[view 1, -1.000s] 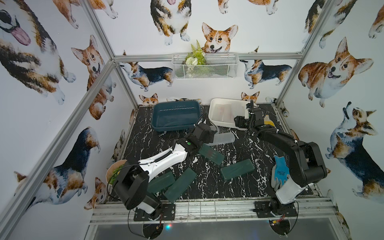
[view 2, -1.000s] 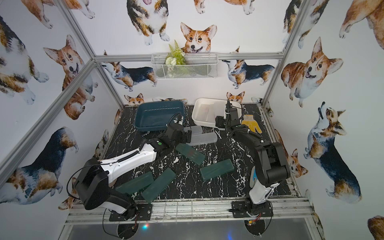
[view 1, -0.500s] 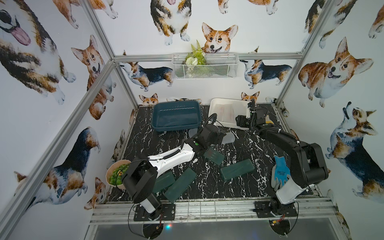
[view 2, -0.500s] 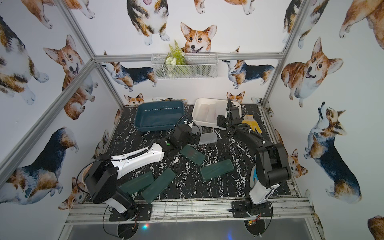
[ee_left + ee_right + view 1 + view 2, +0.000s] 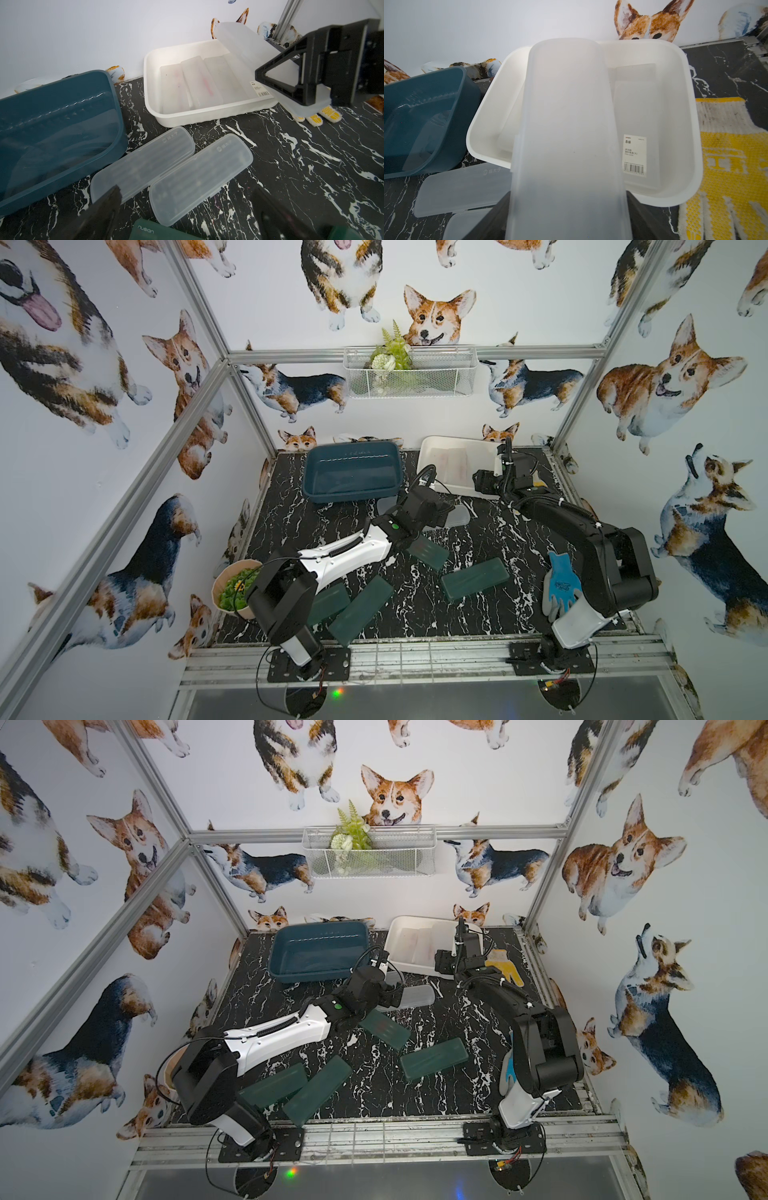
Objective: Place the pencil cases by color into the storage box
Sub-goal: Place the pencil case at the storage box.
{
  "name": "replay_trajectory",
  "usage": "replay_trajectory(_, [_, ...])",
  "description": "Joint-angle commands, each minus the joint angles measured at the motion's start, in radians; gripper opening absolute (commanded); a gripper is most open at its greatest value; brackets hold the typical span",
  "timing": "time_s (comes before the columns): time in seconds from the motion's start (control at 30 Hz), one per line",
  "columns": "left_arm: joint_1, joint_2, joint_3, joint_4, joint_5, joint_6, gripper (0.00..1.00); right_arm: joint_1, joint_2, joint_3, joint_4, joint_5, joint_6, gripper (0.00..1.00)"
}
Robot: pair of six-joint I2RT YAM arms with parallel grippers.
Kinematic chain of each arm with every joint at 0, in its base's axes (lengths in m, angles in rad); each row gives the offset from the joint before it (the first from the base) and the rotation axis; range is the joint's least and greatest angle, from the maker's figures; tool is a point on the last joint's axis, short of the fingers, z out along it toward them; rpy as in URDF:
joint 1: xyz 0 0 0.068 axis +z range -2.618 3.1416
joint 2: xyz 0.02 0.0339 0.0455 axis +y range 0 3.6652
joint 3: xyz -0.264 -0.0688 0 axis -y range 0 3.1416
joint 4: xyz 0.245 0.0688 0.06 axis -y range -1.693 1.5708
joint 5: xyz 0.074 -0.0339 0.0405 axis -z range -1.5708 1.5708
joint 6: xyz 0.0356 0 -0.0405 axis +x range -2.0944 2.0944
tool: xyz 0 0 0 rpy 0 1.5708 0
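The right claw (image 5: 569, 216) is clamped on a frosted translucent case (image 5: 566, 124), held slanted over the white box (image 5: 691, 145) at the table's (image 5: 519, 614) far edge. Four more frosted cases (image 5: 199, 79) lie side by side inside that box. A dark teal box (image 5: 116, 124) stands just beside it. The left claw (image 5: 187, 214) has its jaws wide apart and grips nothing, above two frosted cases (image 5: 143, 164) lying side by side on the table near the teal box. Four dark green cases (image 5: 476, 584) lie scattered toward the front edge.

left arm (image 5: 345, 549) stretches low and forward over the middle, left gripper (image 5: 187, 197) spread wide and empty. right arm (image 5: 557, 514) reaches far forward, right gripper (image 5: 568, 195) clamped on a frosted case (image 5: 566, 116).
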Motion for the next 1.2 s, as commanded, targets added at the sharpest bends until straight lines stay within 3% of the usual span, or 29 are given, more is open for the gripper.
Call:
replay_trajectory(0.0, [-0.001, 0.038, 0.023, 0.042, 0.017, 0.021, 1.0, -0.002, -0.011, 0.007, 0.008, -0.014, 0.007, 0.64])
replay_trajectory(0.2, [-0.001, 0.057, 0.059, 0.024, 0.008, 0.039, 1.0, -0.002, 0.005, 0.021, 0.0, -0.039, 0.027, 0.64])
replay_trajectory(1.17, [0.024, -0.036, -0.027, 0.107, 0.029, 0.049, 1.0, 0.002, 0.096, 0.091, -0.027, -0.051, 0.008, 0.64])
